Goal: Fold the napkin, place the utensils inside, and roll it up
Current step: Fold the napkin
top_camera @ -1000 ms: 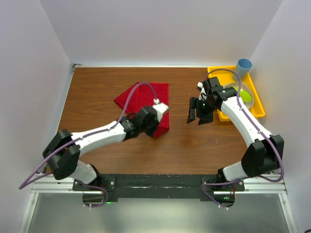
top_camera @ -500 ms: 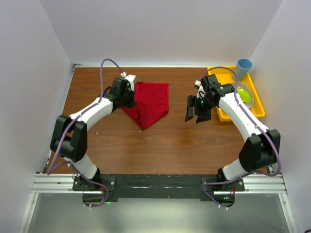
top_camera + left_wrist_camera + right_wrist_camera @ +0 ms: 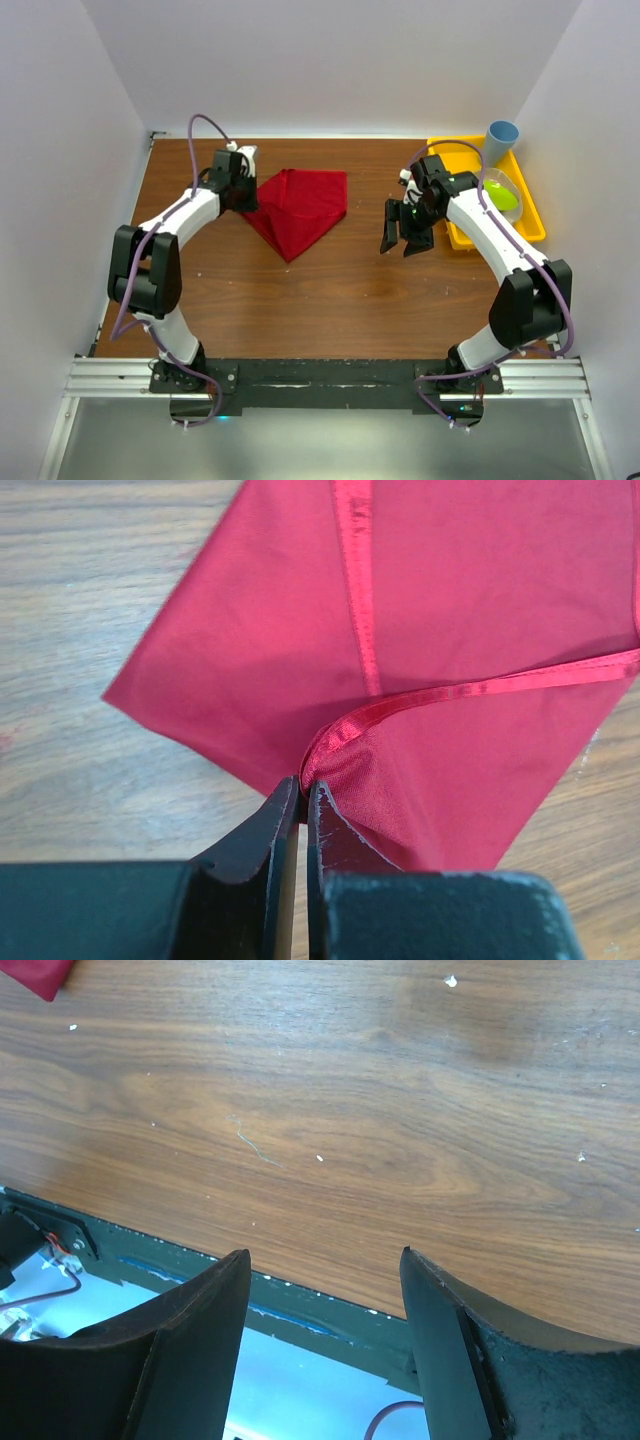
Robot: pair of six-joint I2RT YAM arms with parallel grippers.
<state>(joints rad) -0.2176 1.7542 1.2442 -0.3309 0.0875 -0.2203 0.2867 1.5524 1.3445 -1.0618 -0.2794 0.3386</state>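
Tightly, left jaws pinch the napkin, hiding its corner; right jaws gape empty.

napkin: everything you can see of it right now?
The napkin is bright red, slightly shiny cloth with a stitched hem, folded into a rough kite pointing toward the near edge. It lies on the wooden table, left of centre. The left hand is shut on a hemmed fold at its left corner; nothing else touches it.
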